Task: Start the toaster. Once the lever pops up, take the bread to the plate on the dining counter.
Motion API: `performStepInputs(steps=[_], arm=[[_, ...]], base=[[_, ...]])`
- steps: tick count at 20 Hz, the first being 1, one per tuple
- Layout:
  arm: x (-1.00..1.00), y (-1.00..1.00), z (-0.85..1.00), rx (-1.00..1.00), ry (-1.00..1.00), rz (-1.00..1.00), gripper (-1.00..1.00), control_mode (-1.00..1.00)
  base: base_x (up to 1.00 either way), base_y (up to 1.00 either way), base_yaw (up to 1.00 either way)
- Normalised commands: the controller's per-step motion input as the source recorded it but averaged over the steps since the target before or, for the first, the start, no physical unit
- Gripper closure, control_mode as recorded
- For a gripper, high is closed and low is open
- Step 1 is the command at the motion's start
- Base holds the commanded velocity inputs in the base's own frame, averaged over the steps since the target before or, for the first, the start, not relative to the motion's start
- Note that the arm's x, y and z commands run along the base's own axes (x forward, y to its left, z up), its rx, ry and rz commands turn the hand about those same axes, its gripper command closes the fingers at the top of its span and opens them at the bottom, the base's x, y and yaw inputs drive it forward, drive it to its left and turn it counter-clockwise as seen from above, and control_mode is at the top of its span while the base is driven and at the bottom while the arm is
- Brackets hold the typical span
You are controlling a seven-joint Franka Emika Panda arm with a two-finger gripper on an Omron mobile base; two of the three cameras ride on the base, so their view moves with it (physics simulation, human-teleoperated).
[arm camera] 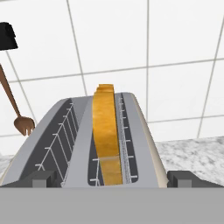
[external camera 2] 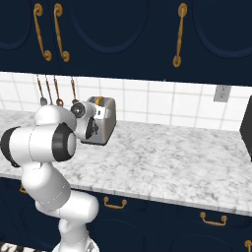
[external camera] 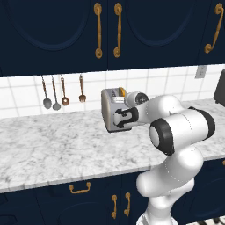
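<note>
The silver-grey toaster [external camera: 110, 115] [external camera 2: 106, 123] [arm camera: 144, 144] stands on the marble counter against the tiled wall. The bread [arm camera: 106, 127], golden-brown, stands upright in the right-hand slot as the hand view shows it, its top sticking out above the slot [external camera: 122, 92] [external camera 2: 100, 100]. My gripper [arm camera: 113, 179] is open at the toaster's near end, below its top, with one fingertip [arm camera: 41, 178] at each side of the toaster's width. Nothing is between the jaws. The arm hides the toaster's front face, so the lever is hidden. The plate and the dining counter are out of view.
Several utensils [external camera: 61, 94] hang on the wall left of the toaster; a wooden fork [arm camera: 17, 113] is close beside it. Navy upper cabinets [external camera: 110, 30] overhang the counter [external camera: 52, 149]. A dark appliance [external camera: 219, 88] stands at the far right, next to a wall outlet [external camera: 201, 71].
</note>
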Motion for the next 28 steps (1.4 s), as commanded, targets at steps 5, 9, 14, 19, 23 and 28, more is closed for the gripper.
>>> performStepInputs(steps=[5,9,14,19,23,28], arm=[[0.08,0.0,0.0,0.0,0.0,0.0,-1.0,-1.0],[0.05,0.0,0.0,0.0,0.0,0.0,-1.0,-1.0],[0.07,0.0,0.0,0.0,0.0,0.0,-1.0,-1.0],[0.08,0.0,0.0,0.0,0.0,0.0,-1.0,-1.0],[0.09,0.0,0.0,0.0,0.0,0.0,-1.0,-1.0],[0.12,0.0,0.0,0.0,0.0,0.0,-1.0,-1.0]], base=[[0.0,0.0,0.0],[0.0,0.0,0.0],[0.0,0.0,0.0],[0.0,0.0,0.0],[0.0,0.0,0.0],[0.0,0.0,0.0]])
